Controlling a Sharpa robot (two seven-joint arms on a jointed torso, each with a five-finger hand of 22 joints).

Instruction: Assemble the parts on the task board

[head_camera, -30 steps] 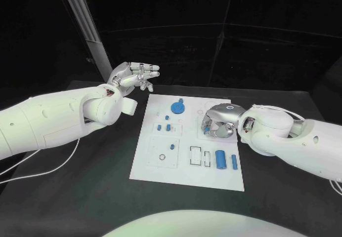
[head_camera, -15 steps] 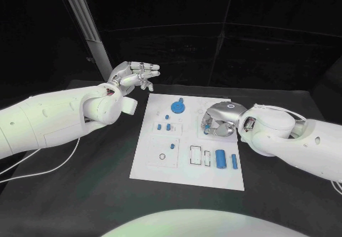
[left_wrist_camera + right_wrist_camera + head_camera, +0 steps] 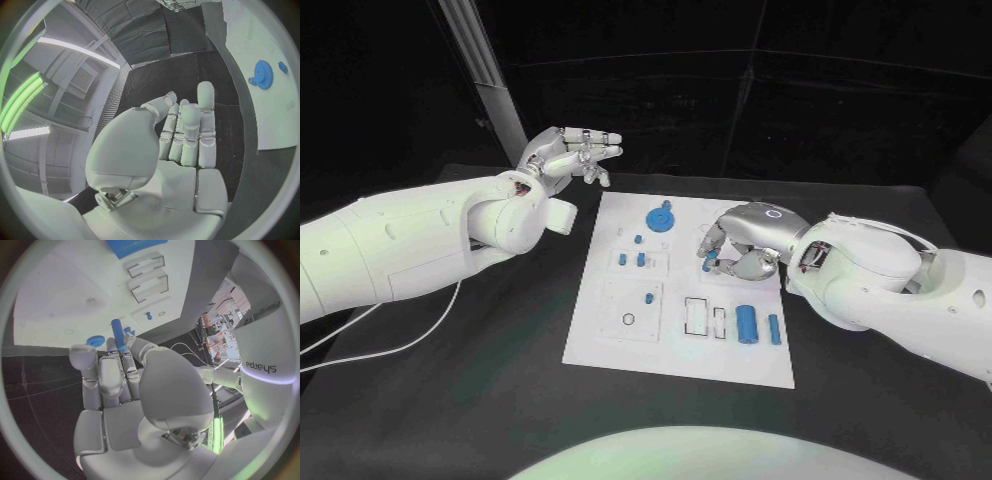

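Right hand (image 3: 744,245) is pinching a blue peg (image 3: 117,332) between thumb and fingers, and we are holding it over the right side of the task board (image 3: 678,355), above the board's surface. Nearby we are seeing a blue gear (image 3: 659,217) lying at the board's far end, two blue cylinders (image 3: 749,324) lying side by side near its right edge, and small blue pieces (image 3: 640,259) standing left of centre. Left hand (image 3: 568,152) is hovering raised beyond the board's far left corner above the black tabletop (image 3: 473,380), fingers apart, holding nothing.
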